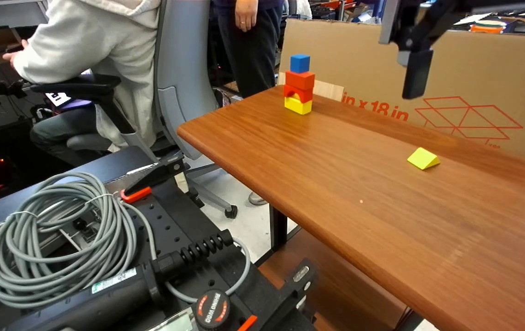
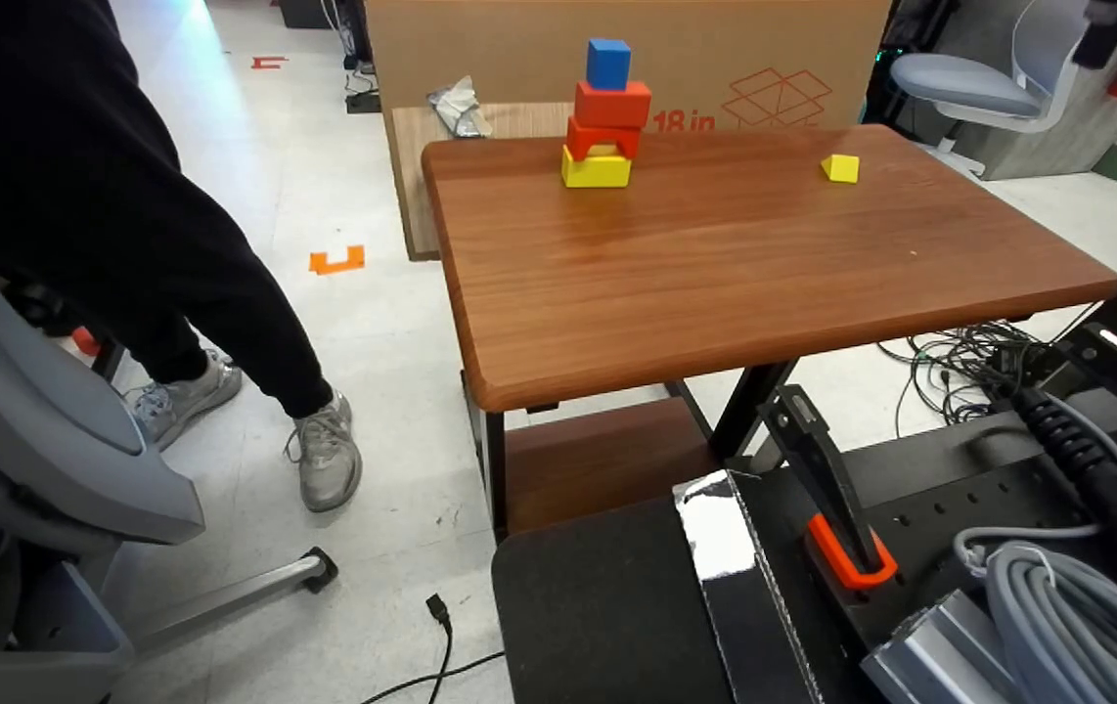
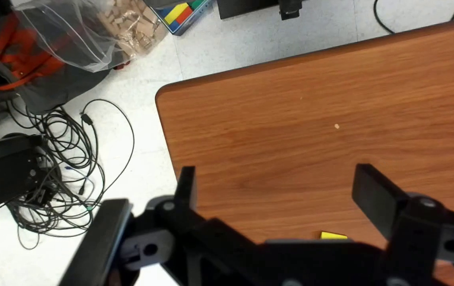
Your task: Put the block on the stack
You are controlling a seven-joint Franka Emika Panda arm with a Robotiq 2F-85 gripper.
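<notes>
Cardboard box — "in x 18 in", printed red; round black knob — "RHINO", rest unclear.

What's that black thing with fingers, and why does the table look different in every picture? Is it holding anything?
It's a robot's pincer, a bit like a hand, and a person steers it. Two pictures come from cameras standing outside the robot, looking at the brown table from different places. The third comes from a camera on the robot's wrist, peering down past the pincer. On the table lies a small yellow block with a sloping side. Well apart from it stands a stack: yellow at the bottom, red in the middle, blue on top. The pincer is open and holds nothing.
</notes>
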